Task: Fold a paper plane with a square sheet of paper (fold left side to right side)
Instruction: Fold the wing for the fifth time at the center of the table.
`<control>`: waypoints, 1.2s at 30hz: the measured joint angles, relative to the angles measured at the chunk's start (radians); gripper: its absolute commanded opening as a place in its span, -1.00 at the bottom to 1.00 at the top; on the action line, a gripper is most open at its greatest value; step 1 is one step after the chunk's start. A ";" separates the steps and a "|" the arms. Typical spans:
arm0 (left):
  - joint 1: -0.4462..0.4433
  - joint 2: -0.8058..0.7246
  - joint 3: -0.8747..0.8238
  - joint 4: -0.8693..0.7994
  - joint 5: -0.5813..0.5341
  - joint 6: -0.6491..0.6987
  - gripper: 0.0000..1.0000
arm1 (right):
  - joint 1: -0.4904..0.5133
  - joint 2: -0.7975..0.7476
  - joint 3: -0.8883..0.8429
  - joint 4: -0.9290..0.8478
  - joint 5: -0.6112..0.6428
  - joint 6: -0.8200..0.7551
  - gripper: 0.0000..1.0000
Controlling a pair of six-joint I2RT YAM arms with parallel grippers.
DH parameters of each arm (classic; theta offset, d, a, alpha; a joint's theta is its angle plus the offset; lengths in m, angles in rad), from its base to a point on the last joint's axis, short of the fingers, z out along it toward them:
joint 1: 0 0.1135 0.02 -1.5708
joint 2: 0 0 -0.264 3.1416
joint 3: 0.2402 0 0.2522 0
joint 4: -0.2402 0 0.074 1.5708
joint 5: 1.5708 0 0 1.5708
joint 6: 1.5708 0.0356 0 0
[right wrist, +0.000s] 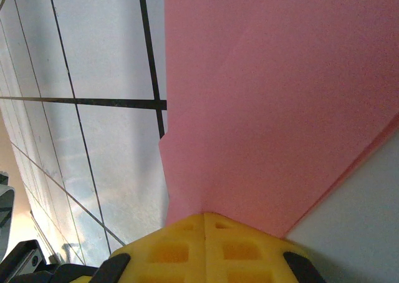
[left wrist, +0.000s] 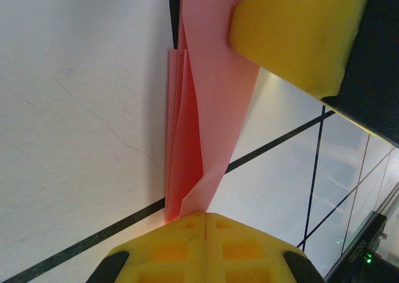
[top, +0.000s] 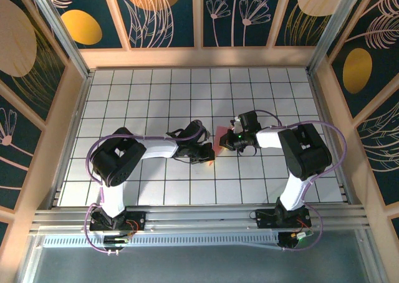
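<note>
The salmon-pink sheet of paper (top: 219, 135) is folded into several long layers and held down between my two grippers at the middle of the tiled table. In the left wrist view the layered paper (left wrist: 209, 102) runs from my left gripper (left wrist: 206, 215), whose yellow pads are pressed together on its near end, up to the right gripper's yellow finger (left wrist: 293, 33). My right gripper (right wrist: 204, 215) is shut on an edge of the broad pink flap (right wrist: 280, 102). From above, the left gripper (top: 209, 153) and right gripper (top: 228, 139) almost meet at the paper.
The white grid-tile table (top: 156, 90) lies all around the paper. Wooden walls (top: 199, 57) with dark floral panels enclose the back and sides. The metal rail (top: 199, 220) with both arm bases runs along the near edge.
</note>
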 measured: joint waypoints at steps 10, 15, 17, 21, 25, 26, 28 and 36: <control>0.000 0.013 -0.001 0.010 0.004 -0.003 -1.00 | 0.001 0.005 0.023 -0.035 0.002 -0.008 -1.00; 0.000 0.013 -0.001 0.010 0.003 -0.003 -1.00 | 0.006 0.007 0.048 -0.078 0.014 -0.024 -1.00; 0.000 0.013 -0.001 0.010 0.000 -0.002 -1.00 | 0.009 0.005 0.060 -0.099 0.024 -0.029 -1.00; 0.000 0.013 -0.001 0.010 -0.005 -0.002 -1.00 | 0.013 -0.023 0.064 -0.134 0.070 -0.044 -1.00; -0.001 0.013 -0.001 0.010 -0.008 -0.002 -1.00 | 0.013 -0.092 0.055 -0.148 0.092 -0.049 -1.00; -0.001 0.013 -0.001 0.009 -0.008 -0.002 -1.00 | 0.016 -0.112 0.043 -0.140 0.092 -0.047 -1.00; -0.001 0.013 -0.001 0.009 -0.008 -0.002 -1.00 | 0.027 -0.145 0.011 -0.122 0.090 -0.037 -1.00; -0.001 0.013 -0.001 0.009 -0.008 -0.002 -1.00 | 0.114 -0.145 -0.040 -0.056 0.076 0.022 -1.00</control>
